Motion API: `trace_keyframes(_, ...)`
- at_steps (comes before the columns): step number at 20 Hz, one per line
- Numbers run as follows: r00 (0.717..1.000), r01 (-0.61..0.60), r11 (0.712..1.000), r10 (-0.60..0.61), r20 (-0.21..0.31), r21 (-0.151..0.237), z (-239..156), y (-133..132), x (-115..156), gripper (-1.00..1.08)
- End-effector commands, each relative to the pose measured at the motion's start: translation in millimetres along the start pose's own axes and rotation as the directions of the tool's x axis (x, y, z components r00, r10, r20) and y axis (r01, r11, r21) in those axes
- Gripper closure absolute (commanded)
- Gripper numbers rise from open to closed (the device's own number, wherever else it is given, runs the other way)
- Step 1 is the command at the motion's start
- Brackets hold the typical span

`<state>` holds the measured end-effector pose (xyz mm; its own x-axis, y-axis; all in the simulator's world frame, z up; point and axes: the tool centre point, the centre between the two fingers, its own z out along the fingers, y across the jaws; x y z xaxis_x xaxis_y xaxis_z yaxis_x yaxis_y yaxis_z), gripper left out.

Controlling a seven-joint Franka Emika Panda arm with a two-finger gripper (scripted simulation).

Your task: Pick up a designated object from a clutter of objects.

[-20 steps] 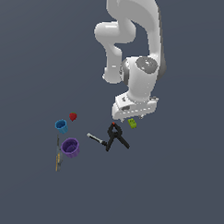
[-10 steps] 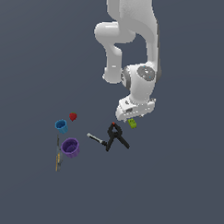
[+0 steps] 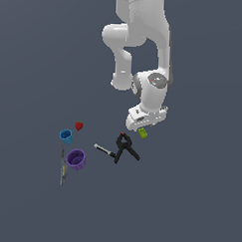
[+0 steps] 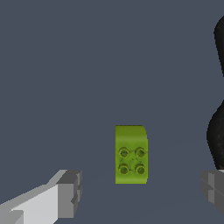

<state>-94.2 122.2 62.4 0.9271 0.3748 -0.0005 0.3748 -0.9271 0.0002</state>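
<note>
Exterior view sits high and far back, taking in arm and scattered clutter. Wrist view looks straight down, close in; both catch the green block and black clamp.

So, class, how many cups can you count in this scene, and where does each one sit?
2. The blue cup sits beside the red strawberry; the purple cup lies just below it in the exterior view, next to the thin stick. None looks hidden.

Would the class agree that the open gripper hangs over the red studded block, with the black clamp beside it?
Not quite: the block is lime green, not red, as the wrist view shows. The rest holds: the gripper is open above it, and the black clamp lies beside it.
</note>
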Motion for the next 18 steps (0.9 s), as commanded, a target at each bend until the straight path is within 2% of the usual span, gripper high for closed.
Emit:
trace_keyframes(1, 1.0, 0.0, 1.0, 0.0, 0.0, 0.0, 3, 0, 0, -0.92)
trace_keyframes(11, 1.0, 0.002, 1.0, -0.002, 0.0, 0.0, 40, -1, -2, -0.92)
trace_keyframes(17, 1.0, 0.002, 1.0, -0.002, 0.0, 0.0, 49, -1, -2, -0.92)
trace_keyframes(18, 1.0, 0.002, 1.0, -0.002, 0.0, 0.0, 49, -1, -2, 1.08)
